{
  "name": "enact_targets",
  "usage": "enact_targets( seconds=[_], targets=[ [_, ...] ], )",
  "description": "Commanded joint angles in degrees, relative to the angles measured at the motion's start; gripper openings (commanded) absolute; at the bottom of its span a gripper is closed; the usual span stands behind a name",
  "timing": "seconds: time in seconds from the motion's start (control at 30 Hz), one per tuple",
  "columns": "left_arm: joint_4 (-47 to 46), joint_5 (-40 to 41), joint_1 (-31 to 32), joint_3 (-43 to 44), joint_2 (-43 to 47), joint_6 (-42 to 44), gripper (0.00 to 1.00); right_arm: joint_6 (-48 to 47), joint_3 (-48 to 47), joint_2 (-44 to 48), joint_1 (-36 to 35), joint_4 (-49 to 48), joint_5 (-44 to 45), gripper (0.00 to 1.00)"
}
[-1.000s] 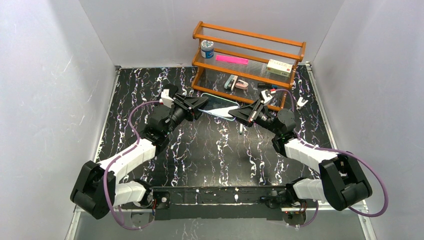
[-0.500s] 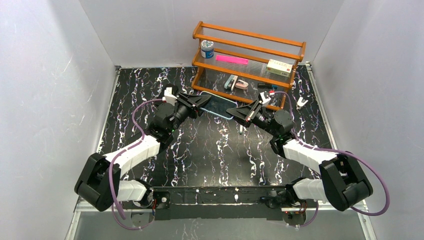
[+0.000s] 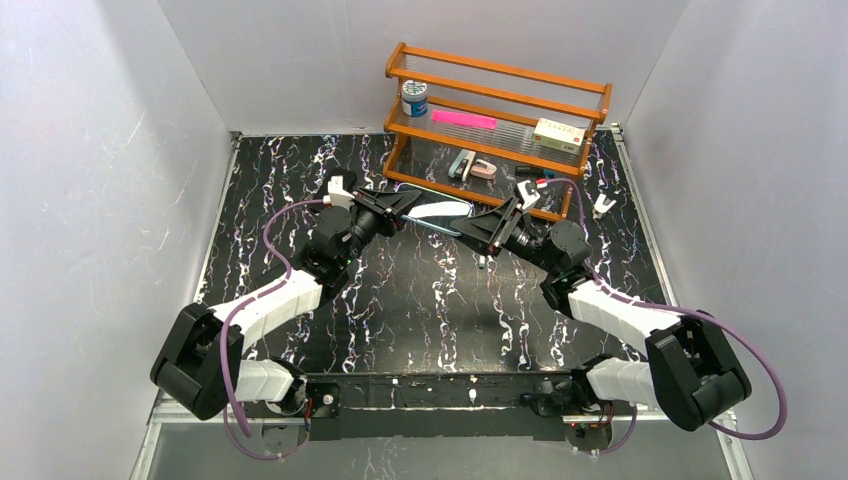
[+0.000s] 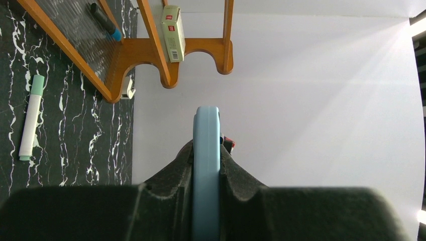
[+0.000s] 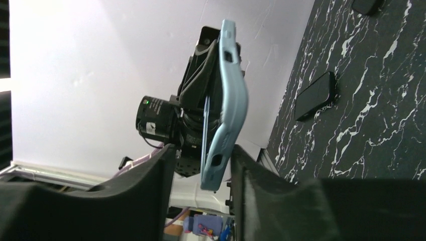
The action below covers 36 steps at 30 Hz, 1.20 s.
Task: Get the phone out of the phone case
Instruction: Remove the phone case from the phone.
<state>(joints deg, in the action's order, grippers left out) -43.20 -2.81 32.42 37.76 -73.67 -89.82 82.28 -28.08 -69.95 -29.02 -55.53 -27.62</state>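
Note:
The light blue phone case (image 3: pixel 436 212), with the dark phone in it, hangs in the air in front of the shelf between my two grippers. My left gripper (image 4: pixel 206 163) is shut on one end of the case (image 4: pixel 206 140), which shows edge-on between the pads. My right gripper (image 5: pixel 203 163) stands open around the case's other end (image 5: pixel 226 105), its fingers (image 5: pixel 150 186) apart on either side. There the case bows outward, and a thin edge of the phone (image 5: pixel 205 123) shows a little apart from it.
A wooden shelf rack (image 3: pixel 497 110) stands behind, holding a jar (image 3: pixel 414 98), a pink item (image 3: pixel 463 119) and a small box (image 3: pixel 558 132). A green-capped marker (image 4: pixel 31 116) and a flat black object (image 5: pixel 315 95) lie on the marbled table (image 3: pixel 420 300).
My right gripper has opened and let go of the case's end. My left gripper has closed tight on the case, which is tilted about as before.

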Motion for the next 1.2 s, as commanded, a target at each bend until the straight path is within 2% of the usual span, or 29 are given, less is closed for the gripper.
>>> enact_targets(
  seconds=[0.0,0.33,0.67,0.97,1.07,1.17],
  targets=[
    [-3.6,2.0,0.1,1.0,2.2,-1.7,0.0,-7.3,-0.8,1.9,-0.3,-3.8,-6.4,0.61],
    [-3.5,0.1,0.1,1.0,3.0,-2.3,0.0,-10.7,0.6,3.9,-0.3,-2.2,-6.0,0.57],
    [-3.4,-1.4,0.1,0.5,4.3,-3.5,0.0,-10.0,-0.1,2.0,-0.2,-5.4,-5.6,0.45],
    [-3.1,-3.0,0.1,0.5,4.7,-3.2,0.0,-11.7,0.7,1.0,-0.3,-8.7,-6.1,0.26],
    [-2.8,-4.0,0.1,0.9,4.4,-3.3,0.0,-16.2,1.3,2.1,-0.2,-7.8,-6.1,0.13],
    [-2.4,-5.6,0.1,1.6,3.9,-3.1,0.0,-24.8,0.2,3.6,-0.3,-1.4,-6.8,0.07]
  ],
)
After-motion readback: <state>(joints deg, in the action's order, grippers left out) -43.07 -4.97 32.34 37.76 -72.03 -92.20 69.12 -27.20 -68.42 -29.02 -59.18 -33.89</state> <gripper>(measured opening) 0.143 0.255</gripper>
